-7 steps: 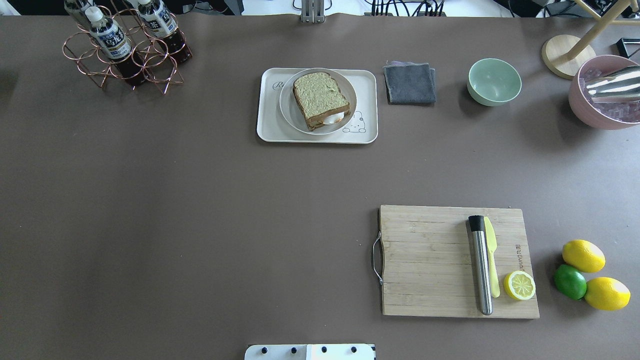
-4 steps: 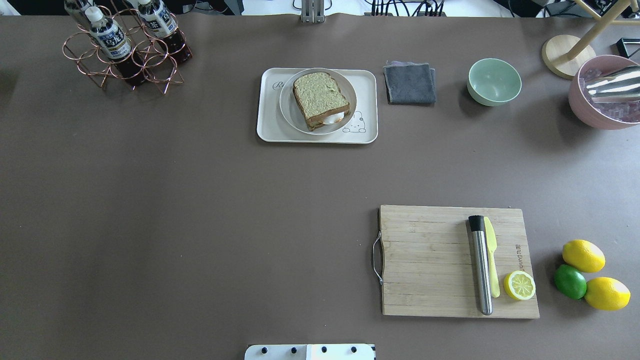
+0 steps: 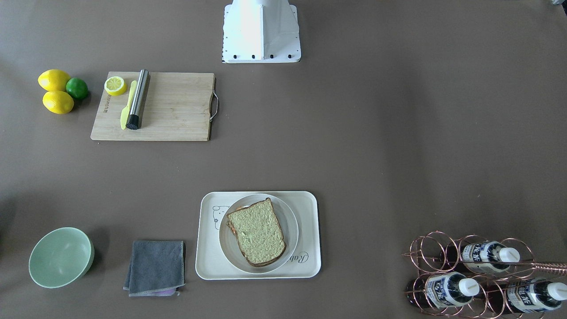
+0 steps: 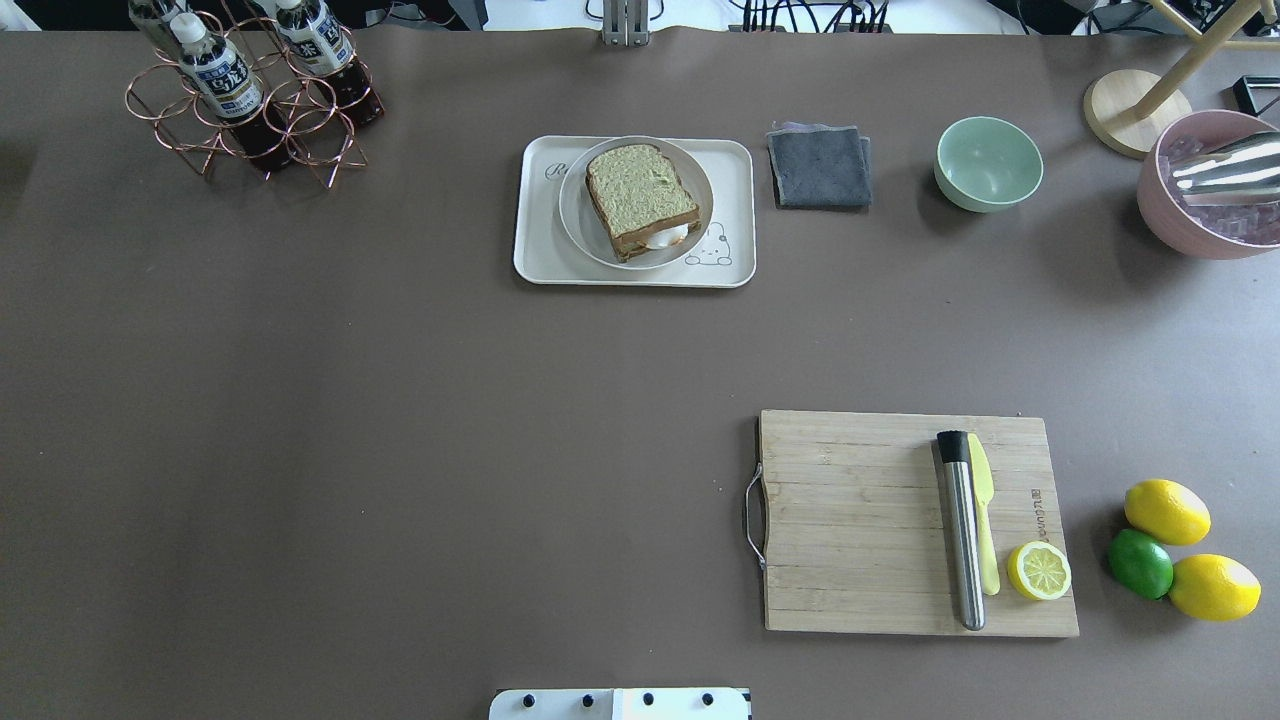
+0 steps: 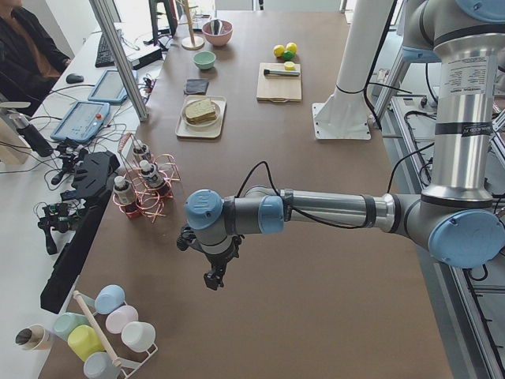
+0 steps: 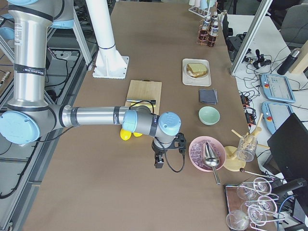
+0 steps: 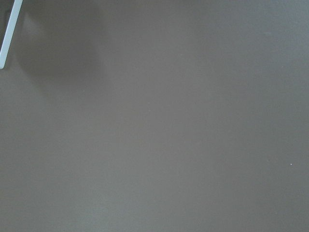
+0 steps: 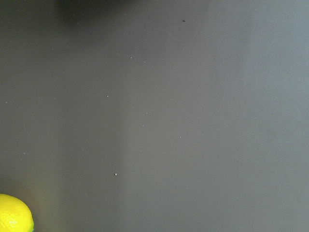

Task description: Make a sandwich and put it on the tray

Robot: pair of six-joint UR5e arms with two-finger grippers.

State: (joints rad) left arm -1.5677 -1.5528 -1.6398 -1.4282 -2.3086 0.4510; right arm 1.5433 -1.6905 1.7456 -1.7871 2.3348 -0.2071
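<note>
L hand (image 5: 214, 278) shows only in the side view from the bench's L end. It hangs fingers-down over bare bench (image 4: 400, 450); open or closed, can't tell. Its wrist cam sees just brown bench top w/ a pale strip in the 10 o'clk corner. Bottle rack (image 5: 146, 188) stands at approx 10 o'clk of the hand in that side view, apart from it.

R hand (image 6: 158, 162) shows best in the side view from the R end. It's also fingers-down over the bench; grip state, can't tell. Pink bowl (image 6: 191, 153) is near, at 3 o'clk in that view. The R wrist cam catches a bit of lemon (image 8: 14, 215) in its 7 o'clk corner.

Overhead, 12 o'clk = far edge. The sandwich (image 4: 640, 200) lies on a round plate (image 4: 578, 225), and the plate sits on the tray (image 4: 535, 255), at 12 o'clk of bench centre. Top slice sits a bit skewed; white egg peeks out at the sandwich's 5 o'clk edge.

- Grey cloth (image 4: 820, 165) is just beside the tray at 3 o'clk, green bowl (image 4: 988, 163) further on at 3 o'clk.
- Cutting board (image 4: 850, 520) lies at approx 4 o'clk of centre. It carries a steel rod (image 4: 964, 550), a yellow knife (image 4: 988, 560) right alongside the rod at 3 o'clk, and a lemon half (image 4: 1039, 571) near the board's 5 o'clk corner.
- Whole lemons (image 4: 1167, 511) + lime (image 4: 1140, 563) sit off the board at 3 o'clk.

Both hands are well apart from the tray.
</note>
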